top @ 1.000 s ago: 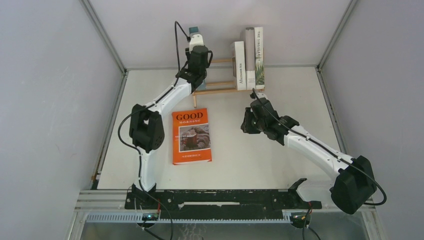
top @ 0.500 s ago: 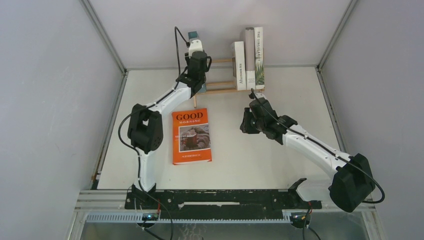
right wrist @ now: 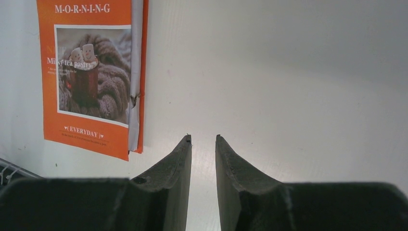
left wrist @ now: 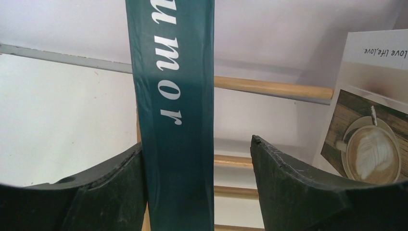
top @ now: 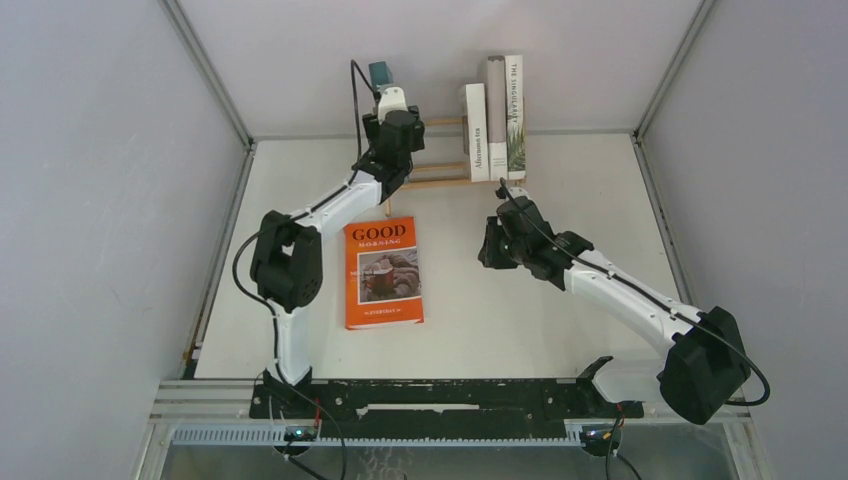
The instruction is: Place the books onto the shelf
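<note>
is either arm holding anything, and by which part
Nothing. The left gripper straddles the teal book at its spine, one finger touching, the other clear of it; the right gripper is empty.

Five books are in view: three upright books (top: 478, 130) (top: 496, 112) (top: 515, 105) at the three-o'clock end of the one shelf (top: 440, 166), one teal book (top: 380, 72) at its nine-o'clock end, one orange book (top: 383, 272) flat on the table (top: 600, 200) toward six o'clock, plus two arms (top: 330, 200) (top: 625, 292).
</note>
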